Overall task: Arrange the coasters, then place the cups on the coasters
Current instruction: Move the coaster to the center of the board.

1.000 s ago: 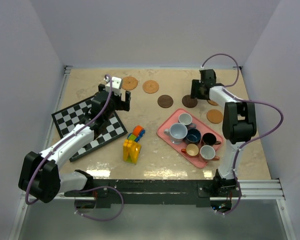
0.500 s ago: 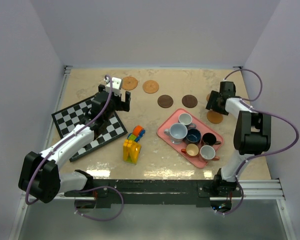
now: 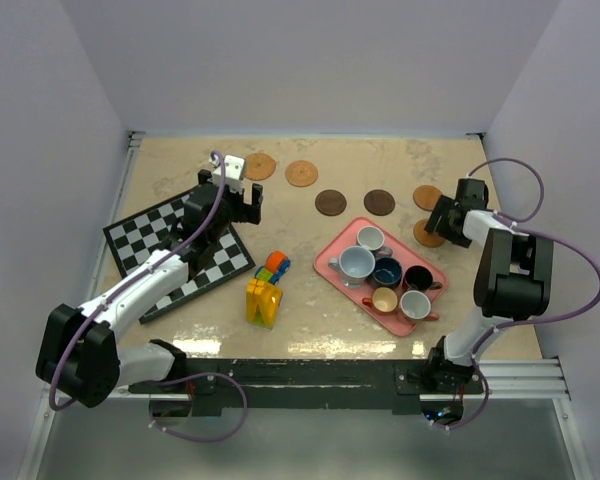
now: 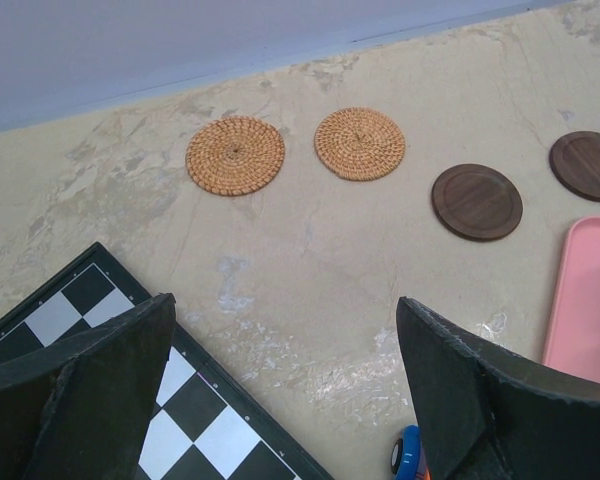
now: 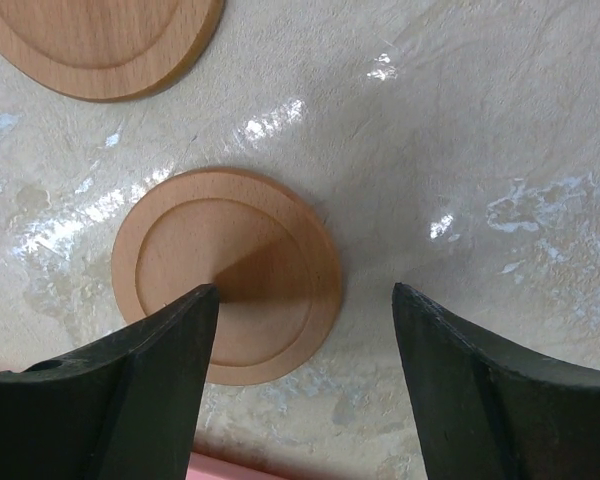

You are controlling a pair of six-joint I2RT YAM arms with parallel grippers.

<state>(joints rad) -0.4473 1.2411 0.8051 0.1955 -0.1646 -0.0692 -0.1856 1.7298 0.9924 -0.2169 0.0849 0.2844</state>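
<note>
Your right hand (image 5: 302,300), open and empty, hangs directly over the nearer tan coaster (image 5: 180,255) by the tabletop's (image 5: 450,120) right edge.

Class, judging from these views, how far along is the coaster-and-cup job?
Done: two woven coasters and two dark ones sit in a rough row at the back. In hand: the open right claw hovers over a tan coaster. Left: all six cups stand on the pink tray; none is on a coaster.
</note>
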